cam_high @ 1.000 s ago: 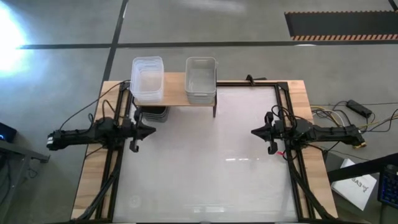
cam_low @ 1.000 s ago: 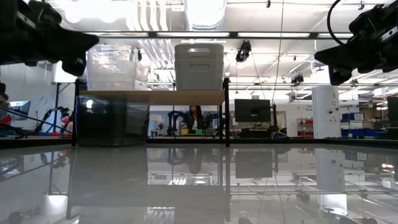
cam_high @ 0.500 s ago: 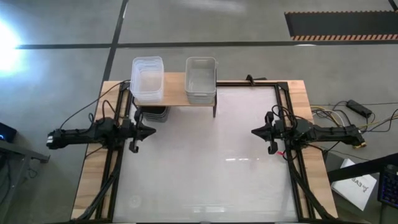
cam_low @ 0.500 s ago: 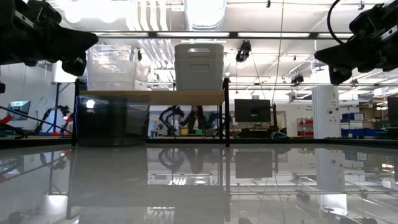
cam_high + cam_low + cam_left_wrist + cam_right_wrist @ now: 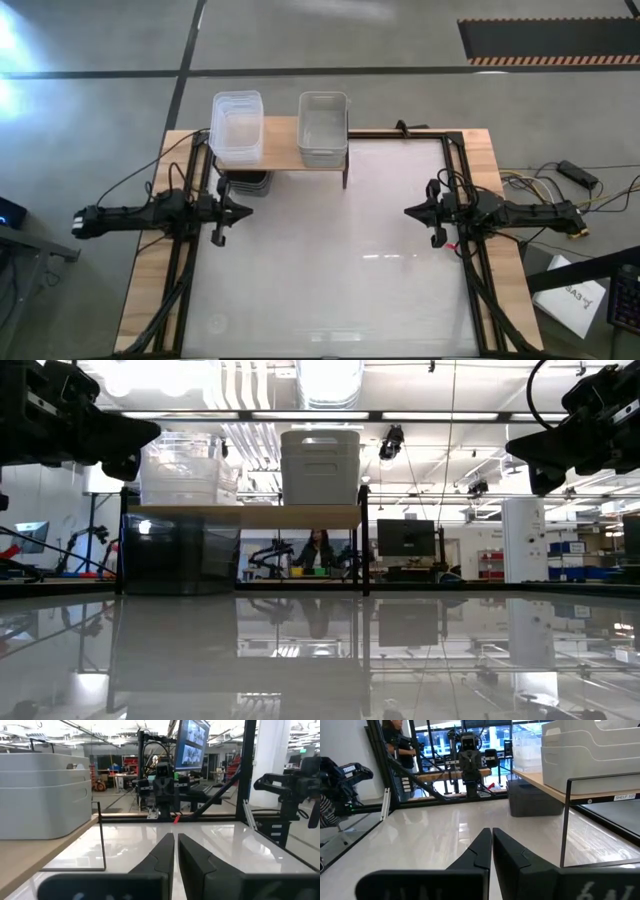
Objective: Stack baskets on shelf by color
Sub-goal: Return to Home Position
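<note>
The shelf (image 5: 280,150) is a wooden board on thin black legs at the table's far edge. A stack of clear baskets (image 5: 237,128) stands on its left half and a stack of light grey baskets (image 5: 323,128) on its right half. Dark grey baskets (image 5: 246,183) rest on the table under the shelf's left half; they also show in the low view (image 5: 180,553). My left gripper (image 5: 240,210) is shut and empty at the table's left side. My right gripper (image 5: 412,212) is shut and empty at the right side, above the table.
The white tabletop (image 5: 330,260) lies between the two grippers. Black frame rails (image 5: 190,250) run along the table's left and right sides. A person (image 5: 318,550) stands in the room far behind the table.
</note>
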### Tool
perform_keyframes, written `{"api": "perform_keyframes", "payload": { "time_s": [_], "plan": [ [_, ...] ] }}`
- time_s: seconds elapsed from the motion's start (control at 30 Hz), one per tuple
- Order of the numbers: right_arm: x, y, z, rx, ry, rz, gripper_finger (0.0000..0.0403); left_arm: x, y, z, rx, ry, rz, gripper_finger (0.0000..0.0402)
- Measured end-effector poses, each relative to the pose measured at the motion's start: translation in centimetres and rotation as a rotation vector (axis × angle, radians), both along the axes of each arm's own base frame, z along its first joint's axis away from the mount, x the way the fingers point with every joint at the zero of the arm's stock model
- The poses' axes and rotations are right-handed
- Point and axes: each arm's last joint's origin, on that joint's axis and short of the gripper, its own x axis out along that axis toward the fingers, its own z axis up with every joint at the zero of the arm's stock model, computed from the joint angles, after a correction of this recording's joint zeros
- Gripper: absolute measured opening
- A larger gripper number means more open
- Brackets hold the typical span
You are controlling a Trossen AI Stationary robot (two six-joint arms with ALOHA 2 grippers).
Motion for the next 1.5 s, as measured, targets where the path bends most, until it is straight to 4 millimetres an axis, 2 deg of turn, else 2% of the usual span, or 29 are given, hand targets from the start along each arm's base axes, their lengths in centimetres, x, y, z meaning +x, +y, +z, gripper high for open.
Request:
{"api": "perform_keyframes", "payload": {
  "time_s": [1.5],
  "plan": [
    [-0.01,0.01,0.07,0.000,-0.002,0.002,0.0009,0.13,0.01,-0.15,-0.002,0.018,0.000,0.0008]
  ]
}}
